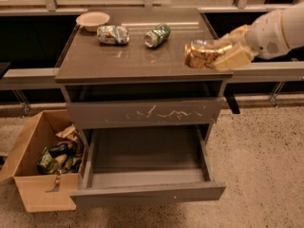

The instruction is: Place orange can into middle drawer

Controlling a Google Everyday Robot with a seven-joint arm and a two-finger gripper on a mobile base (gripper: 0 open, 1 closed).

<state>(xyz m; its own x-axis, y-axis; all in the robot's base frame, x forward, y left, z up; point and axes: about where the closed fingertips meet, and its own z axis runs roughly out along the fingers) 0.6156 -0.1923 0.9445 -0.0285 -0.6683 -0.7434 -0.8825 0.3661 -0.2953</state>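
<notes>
The orange can (pixel 200 54) is orange-brown and tan and lies on its side in my gripper (pixel 216 56), held over the front right corner of the cabinet top (pixel 118 61). The gripper's tan fingers (pixel 232 57) are shut on the can, and the white arm reaches in from the right. Below, the middle drawer (pixel 147 193) is pulled open, with a plain grey front and nothing inside. It lies lower and to the left of the can.
A green can (pixel 157 34), a white-and-green can (pixel 113 34) and a small bowl (pixel 92 19) sit at the back of the top. The scratched upper drawer front (pixel 142 113) is closed. A cardboard box (pixel 33 189) of snacks stands on the floor at left.
</notes>
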